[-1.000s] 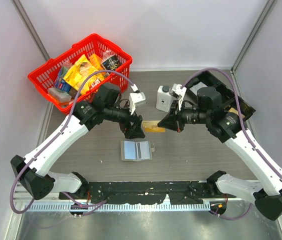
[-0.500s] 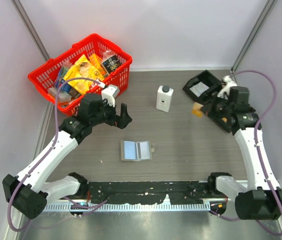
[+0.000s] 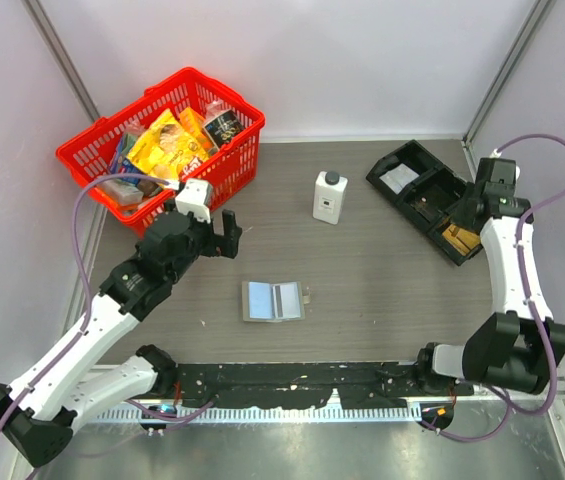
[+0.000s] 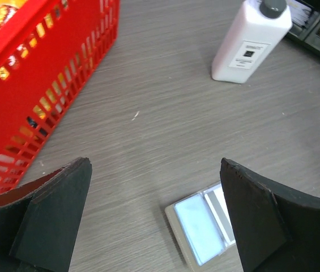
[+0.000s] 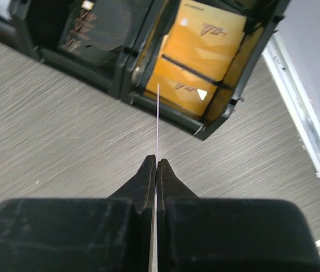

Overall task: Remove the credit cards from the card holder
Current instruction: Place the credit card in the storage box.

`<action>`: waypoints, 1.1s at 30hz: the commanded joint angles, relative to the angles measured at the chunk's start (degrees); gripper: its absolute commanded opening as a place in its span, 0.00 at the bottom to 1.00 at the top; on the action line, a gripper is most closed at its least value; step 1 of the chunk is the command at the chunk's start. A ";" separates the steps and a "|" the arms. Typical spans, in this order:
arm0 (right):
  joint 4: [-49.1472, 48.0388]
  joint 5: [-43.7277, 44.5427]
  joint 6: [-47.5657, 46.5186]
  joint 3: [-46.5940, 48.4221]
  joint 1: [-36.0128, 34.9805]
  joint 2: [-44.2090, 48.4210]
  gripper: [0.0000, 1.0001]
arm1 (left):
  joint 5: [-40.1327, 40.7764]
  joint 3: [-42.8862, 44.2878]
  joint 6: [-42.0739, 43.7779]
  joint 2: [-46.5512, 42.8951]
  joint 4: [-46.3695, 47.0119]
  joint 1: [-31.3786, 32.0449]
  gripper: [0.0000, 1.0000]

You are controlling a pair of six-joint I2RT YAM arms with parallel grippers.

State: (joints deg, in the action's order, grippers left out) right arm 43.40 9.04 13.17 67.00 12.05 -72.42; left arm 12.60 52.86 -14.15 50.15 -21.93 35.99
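An open card holder, light blue and pale grey inside, is lying on the grey surface. Beyond, left pincer is hovering wide, empty. Farthest, right pincer is pinching a thin sheet edge-on over the long black tray. Judged: depositing; next, releasing squarely.

The top view looks steeply down on the whole surface from above its near edge. The left wrist view hangs close, sharing the white bottle and open card holder; the right wrist's shares the black tray.

red basket, white bottle, open card holder
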 commanded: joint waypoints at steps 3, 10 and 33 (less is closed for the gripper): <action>-2.78 -7.15 -1.74 5.50 8.49 -7.54 0.01 | 9.98 -0.83 -1.40 -2.34 4.44 1.63 1.00; -8.40 -25.54 -2.97 7.27 16.42 -14.50 0.01 | 9.90 -1.18 -0.35 -3.39 4.88 2.51 1.00; -6.92 -24.09 -6.49 9.90 20.38 -23.83 0.43 | 6.91 -2.94 -1.23 -3.75 7.52 2.51 1.00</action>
State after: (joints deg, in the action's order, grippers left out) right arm 35.81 -20.34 7.14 74.15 32.18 -99.18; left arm 20.16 50.30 -14.68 46.74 -18.63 38.35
